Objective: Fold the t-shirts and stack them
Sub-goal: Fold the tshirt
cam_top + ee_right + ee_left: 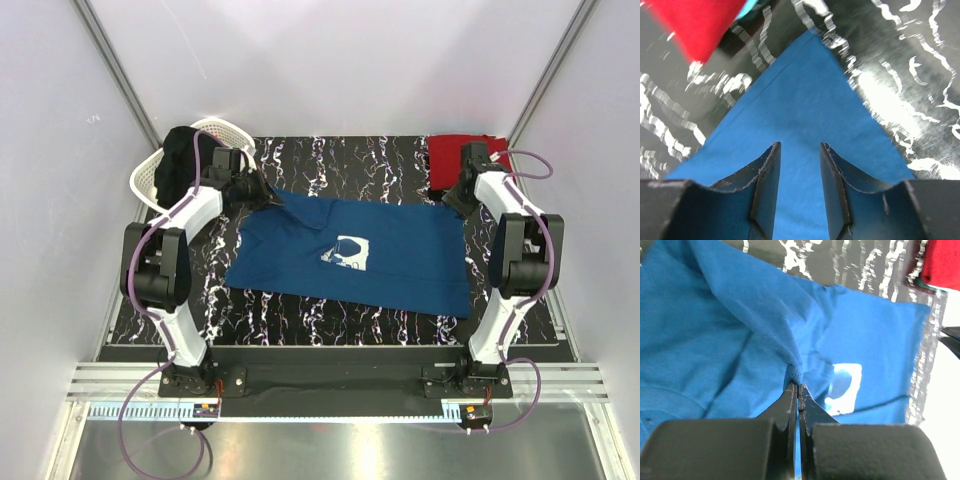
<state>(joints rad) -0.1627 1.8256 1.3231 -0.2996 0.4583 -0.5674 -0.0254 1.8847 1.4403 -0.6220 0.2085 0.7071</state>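
Observation:
The navy blue t-shirt (pixel 400 265) lies spread on the black marbled table, white chest print (pixel 348 252) facing up. My left gripper (pixel 262 193) is shut on a pinched fold at the shirt's far left corner, which rises in a ridge to the tips in the left wrist view (pixel 797 384). My right gripper (pixel 452 203) is open just above the shirt's far right corner (pixel 800 95), its jaws apart over flat cloth, holding nothing (pixel 800 147). The red t-shirt (pixel 458 155) lies folded at the back right. A turquoise edge (pixel 747 7) shows under the red cloth (pixel 695 25).
A white lattice basket (pixel 145 178) stands at the back left with dark cloth (pixel 183 155) in it, close behind my left arm. White walls close in the table (pixel 330 320) on three sides. Bare marbled surface shows in front of the blue shirt.

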